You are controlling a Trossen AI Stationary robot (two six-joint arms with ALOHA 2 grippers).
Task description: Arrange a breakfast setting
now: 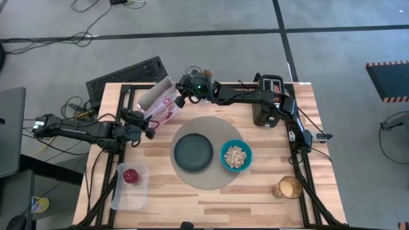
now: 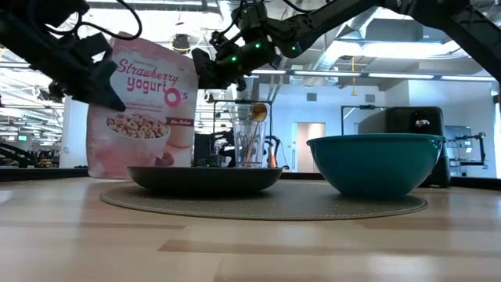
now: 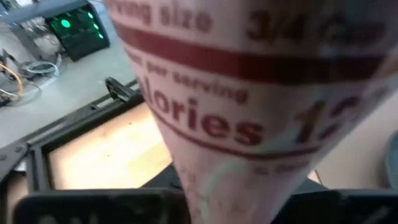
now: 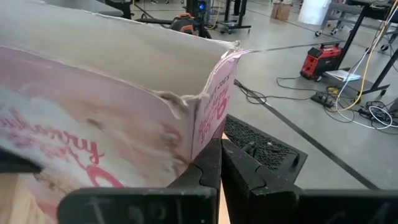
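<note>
My right gripper is pinched tight on the torn top corner of the pink cereal box, its two fingers pressed together over the cardboard edge. My left gripper sits at the box's lower side panel, the printed carton filling that wrist's view; I cannot tell whether its jaws grip the box or stand slightly apart. The box stands upright at the table's rear left, just behind the large round grey mat. On the mat, the dark grey plate lies left of centre, and the teal bowl beside it holds beige cereal. A small red apple rests in the clear plastic tub near the front left edge. The black toaster stands at the rear right, and an amber glass sits front right.
</note>
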